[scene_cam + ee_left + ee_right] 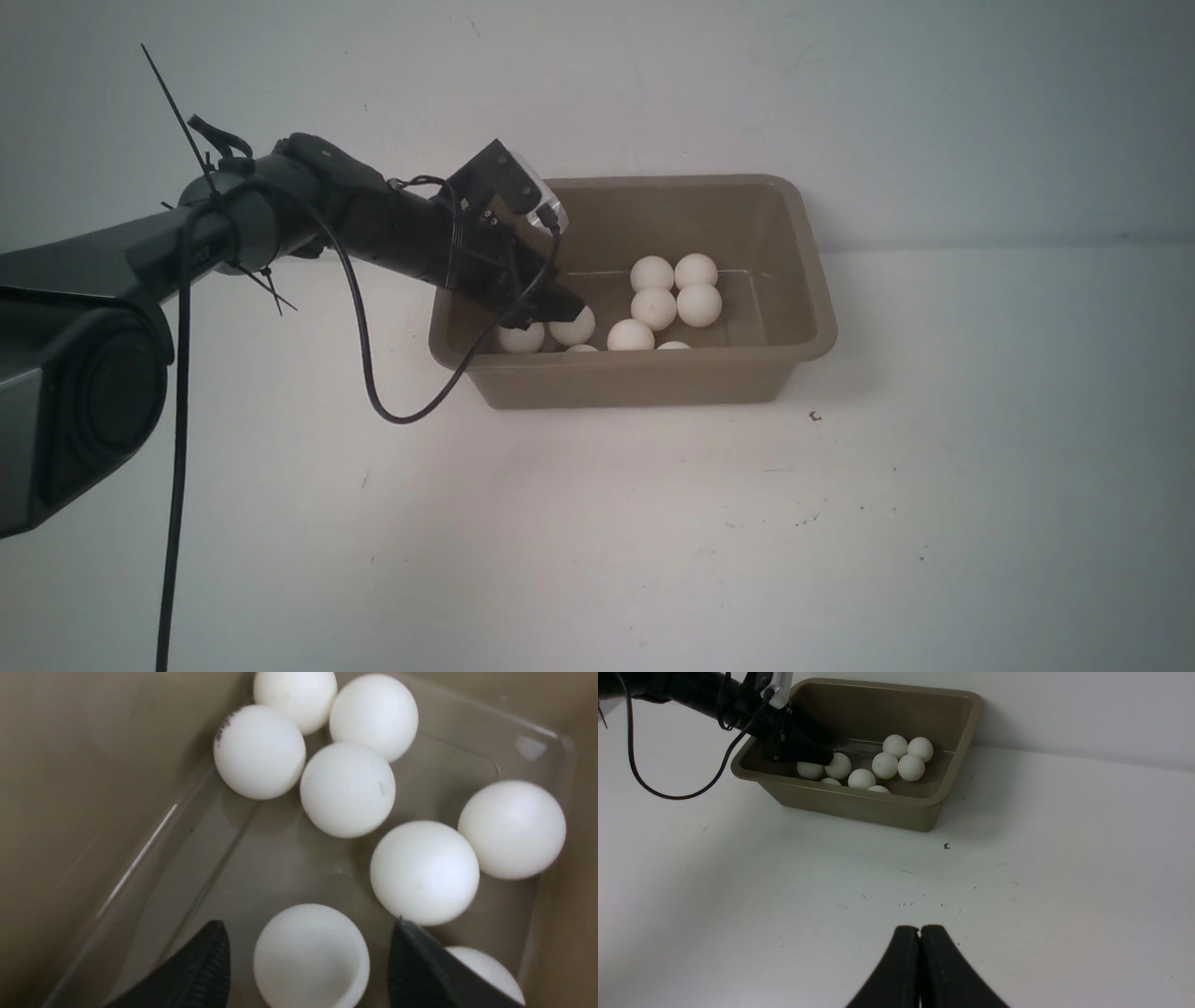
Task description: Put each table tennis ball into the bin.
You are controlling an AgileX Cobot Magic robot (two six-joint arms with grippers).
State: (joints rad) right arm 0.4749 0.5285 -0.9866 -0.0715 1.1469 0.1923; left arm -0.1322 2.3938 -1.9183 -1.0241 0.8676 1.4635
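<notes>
Front cam & right wrist share bin (794, 280); left wrist inside it.

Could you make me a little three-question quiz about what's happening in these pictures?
1. True or false: a ball lies on the table outside the bin.
2. Which gripper has its fingers pressed together? A) left gripper B) right gripper
3. Fill in: the ball between the left fingers sits ___ the bin.

Key: 1 false, no ball shows outside the bin; 2 B, the left jaws stand apart from that ball; 3 inside.
</notes>
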